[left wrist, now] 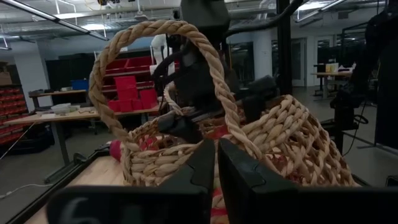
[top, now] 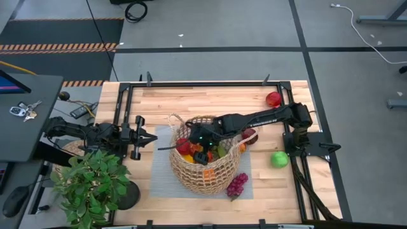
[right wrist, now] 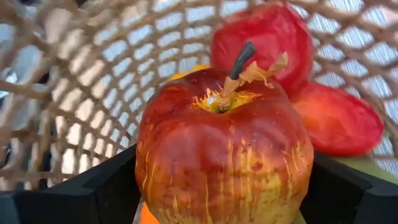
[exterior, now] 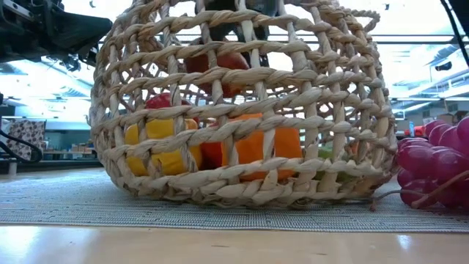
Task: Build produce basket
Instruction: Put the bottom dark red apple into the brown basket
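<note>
Roughly halfway through, judging by the split between what's in and what's out.

Starting big: wicker basket (top: 202,166) sitting on a grey mat (top: 164,181) in the middle of the wooden worktop (top: 210,98), two loop handles, slightly leaning in the low view. Already loaded with a decent pile: yellow and orange chunks (exterior: 253,150) low against the weave, a red piece (exterior: 163,100) above them, plus a couple of red fruits (right wrist: 273,37) deeper inside in the right wrist view. Can't count the lot through the weave.

Still outside: purple grapes (top: 236,185) lying on the mat just beside the basket's rim, a green apple (top: 278,159) off near the right arm's base, a red apple (top: 273,98) at the far right corner of the worktop, and a dark red piece (top: 248,135) touching the basket's outer edge. So four or so left to go, probably.

Right tool (top: 202,140) reaching down inside the basket, fingers spread wide around a red-and-yellow apple (right wrist: 224,155) with a stem — clamped on it, not let go yet. Looks like a drop-off in progress.

Left tool (top: 151,138) parked just beside the basket's left handle, fingers pressed together, holding nothing.

Potted plant (top: 95,184) at the near left corner, not part of the job.
</note>
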{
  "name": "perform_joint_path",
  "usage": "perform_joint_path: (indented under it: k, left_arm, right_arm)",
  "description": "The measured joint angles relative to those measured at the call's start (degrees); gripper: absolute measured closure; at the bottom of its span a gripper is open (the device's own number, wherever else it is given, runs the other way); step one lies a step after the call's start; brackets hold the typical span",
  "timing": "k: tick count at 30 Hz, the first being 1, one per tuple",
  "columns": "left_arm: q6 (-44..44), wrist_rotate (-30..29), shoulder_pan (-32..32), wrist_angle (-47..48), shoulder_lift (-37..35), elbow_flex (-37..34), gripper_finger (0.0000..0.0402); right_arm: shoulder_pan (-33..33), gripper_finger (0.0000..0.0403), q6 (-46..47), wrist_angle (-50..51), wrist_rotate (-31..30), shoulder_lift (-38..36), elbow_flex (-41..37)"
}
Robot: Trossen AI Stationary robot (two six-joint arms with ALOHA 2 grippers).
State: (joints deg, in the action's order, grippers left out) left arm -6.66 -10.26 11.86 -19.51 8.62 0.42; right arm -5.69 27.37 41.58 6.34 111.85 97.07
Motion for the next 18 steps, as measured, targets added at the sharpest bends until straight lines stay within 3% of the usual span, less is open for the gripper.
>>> perform_joint_path:
  k: [8, 14, 18]
  left_arm:
    - [0.0, 0.0, 0.0, -0.02, 0.0, 0.0, 0.0369]
    - [0.0, 0.01, 0.0, -0.01, 0.0, 0.0, 0.0376]
    - [0.0, 0.0, 0.0, 0.02, 0.02, 0.0, 0.0374]
  right_arm:
    - [3.36, 0.0052, 8.41, 0.1, 9.98, -0.62, 0.52]
    - [6.78, 0.0052, 19.75, 1.93, 10.14, -1.09, 0.58]
    - [7.9, 0.0052, 21.62, 6.23, 5.64, -1.11, 0.58]
